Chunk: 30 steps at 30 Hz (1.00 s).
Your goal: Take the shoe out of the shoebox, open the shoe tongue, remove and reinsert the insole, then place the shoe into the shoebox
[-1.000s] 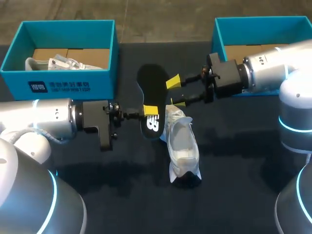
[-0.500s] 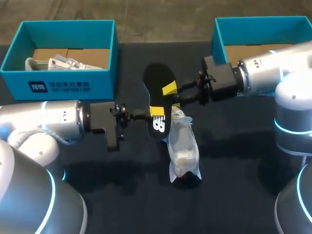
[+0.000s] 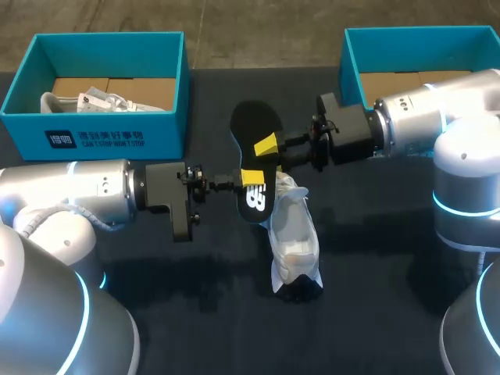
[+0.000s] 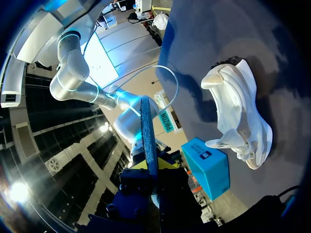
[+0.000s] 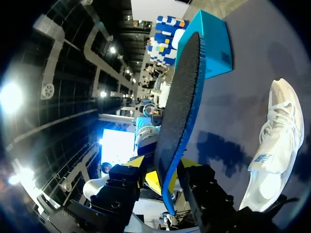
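Observation:
The black insole (image 3: 255,129) hangs in the air above the table's middle, held by my left gripper. My left gripper (image 3: 251,178) is shut on its heel end, which carries a white logo; in the left wrist view the insole (image 4: 147,131) stands edge-on between the fingers of the left gripper (image 4: 153,167). My right gripper (image 3: 269,148) is closing around the insole's mid part, its fingers at both faces of the insole (image 5: 182,97) in the right wrist view, right gripper (image 5: 167,180). The white shoe (image 3: 294,234) stands upright on the table just below them, also the shoe (image 4: 240,109) and the shoe (image 5: 274,131).
A teal shoebox (image 3: 94,133) at the back left holds another white shoe (image 3: 101,100) and paper. A second teal shoebox (image 3: 355,58) stands at the back right, behind my right arm. The dark table (image 3: 375,297) spreads in front.
My right gripper has moved left and is closing onto the insole. The left gripper has carried the insole a little to the right. The shoe has stayed put.

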Motion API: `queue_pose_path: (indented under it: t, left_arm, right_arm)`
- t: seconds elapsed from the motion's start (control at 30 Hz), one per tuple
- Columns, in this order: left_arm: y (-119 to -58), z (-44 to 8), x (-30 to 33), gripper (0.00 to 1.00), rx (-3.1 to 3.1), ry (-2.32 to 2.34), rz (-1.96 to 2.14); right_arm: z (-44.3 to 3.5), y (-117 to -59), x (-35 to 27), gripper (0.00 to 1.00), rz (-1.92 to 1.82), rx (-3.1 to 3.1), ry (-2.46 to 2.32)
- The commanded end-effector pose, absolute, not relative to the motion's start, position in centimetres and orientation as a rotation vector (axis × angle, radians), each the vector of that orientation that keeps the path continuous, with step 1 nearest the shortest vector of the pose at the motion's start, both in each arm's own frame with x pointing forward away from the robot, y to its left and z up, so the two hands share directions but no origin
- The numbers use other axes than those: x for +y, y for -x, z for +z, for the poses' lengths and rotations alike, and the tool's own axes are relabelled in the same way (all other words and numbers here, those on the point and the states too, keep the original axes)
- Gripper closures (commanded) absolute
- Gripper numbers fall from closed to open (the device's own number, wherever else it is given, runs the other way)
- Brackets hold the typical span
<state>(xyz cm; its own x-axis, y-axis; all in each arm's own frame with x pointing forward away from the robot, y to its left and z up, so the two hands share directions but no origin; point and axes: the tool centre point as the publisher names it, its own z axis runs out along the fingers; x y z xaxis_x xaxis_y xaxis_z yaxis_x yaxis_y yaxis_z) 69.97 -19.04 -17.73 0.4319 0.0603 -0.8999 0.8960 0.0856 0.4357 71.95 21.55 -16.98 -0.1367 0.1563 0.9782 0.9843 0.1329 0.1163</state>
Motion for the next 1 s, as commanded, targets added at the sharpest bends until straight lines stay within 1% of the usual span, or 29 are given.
queue_pose_path:
  t: [0.03,0.2,0.4,0.5,0.57,0.63,0.77,1.0]
  left_arm:
    - [-69.87,-17.86,-19.17,1.0,0.943,-1.343,-0.782]
    - [-69.87,-17.86,-19.17,1.0,0.943,-1.343,-0.782]
    - [-69.87,-17.86,-19.17,1.0,0.943,-1.343,-0.782]
    - [-69.87,-17.86,-19.17,1.0,0.943,-1.343,-0.782]
    - [-69.87,-17.86,-19.17,1.0,0.943,-1.343,-0.782]
    - [-69.87,-17.86,-19.17,1.0,0.943,-1.343,-0.782]
    - [-69.87,-17.86,-19.17,1.0,0.943,-1.343,-0.782]
    - [-69.86,-17.87,-19.16,1.0,0.945,-1.343,-0.783]
  right_arm:
    - [-16.98,-71.77,21.93,0.67,-1.133,-1.466,1.186]
    - [-16.78,-71.62,21.98,0.73,-1.134,-1.441,1.202]
    - [-16.6,-71.51,22.04,0.74,-1.139,-1.417,1.216]
    - [-16.47,-71.47,22.09,0.79,-1.145,-1.407,1.217]
    - [-16.4,-71.45,22.1,0.8,-1.15,-1.399,1.214]
    - [-16.39,-71.45,22.1,0.83,-1.15,-1.398,1.213]
    - [-16.36,-71.5,22.18,1.0,-1.151,-1.392,1.212]
    - [-16.34,-71.49,22.27,1.0,-1.15,-1.391,1.204]
